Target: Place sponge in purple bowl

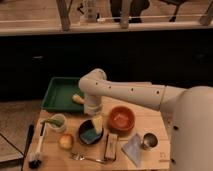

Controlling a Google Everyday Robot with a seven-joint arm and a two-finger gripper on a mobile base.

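The purple bowl [83,134] sits on the wooden table, left of centre, dark and nearly black inside. The blue-teal sponge [88,135] lies inside it, towards the middle. My gripper [97,123] hangs straight down from the white arm by the bowl's back edge. I cannot tell whether it touches or holds the sponge.
An orange bowl [121,119] stands right of the dark bowl. In front lie a tan-and-dark block [111,146], a grey-blue cloth [132,149], a metal cup [147,141] and a fork [86,158]. At left are a peach [65,141], a mug [58,122], a brush [35,151] and a green tray [59,93].
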